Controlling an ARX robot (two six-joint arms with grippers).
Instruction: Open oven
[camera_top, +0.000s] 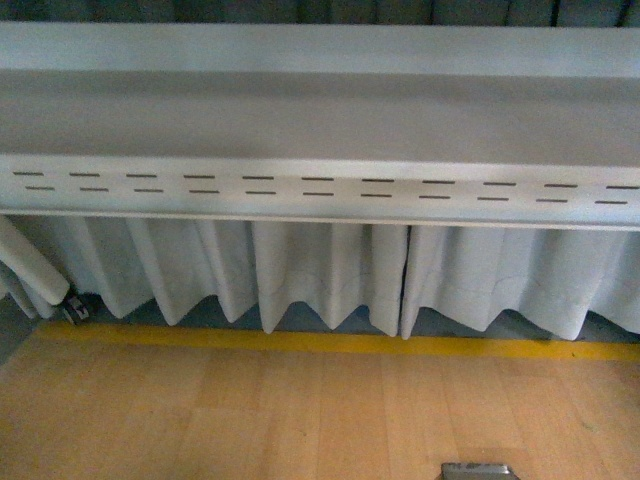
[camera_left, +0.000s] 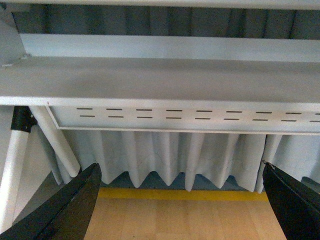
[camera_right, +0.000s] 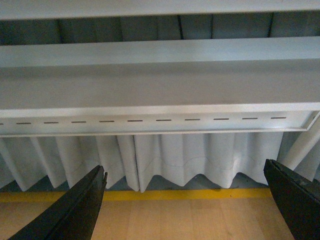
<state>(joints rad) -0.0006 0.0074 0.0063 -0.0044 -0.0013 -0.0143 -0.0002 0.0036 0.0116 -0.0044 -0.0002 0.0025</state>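
Note:
The oven is out of view in all three views. My left gripper is open: its two black fingers stand wide apart over the light wooden floor with nothing between them. Over the same floor, my right gripper is open too, black fingers spread and empty. Both face a white metal shelf beam with a row of slots and the pleated white curtain hanging under it. Neither gripper shows in the front view.
A yellow strip runs along the wooden floor's far edge below the curtain. A slanted white tube stands at the far left, also a white post in the left wrist view. A small grey metallic edge pokes in at the front.

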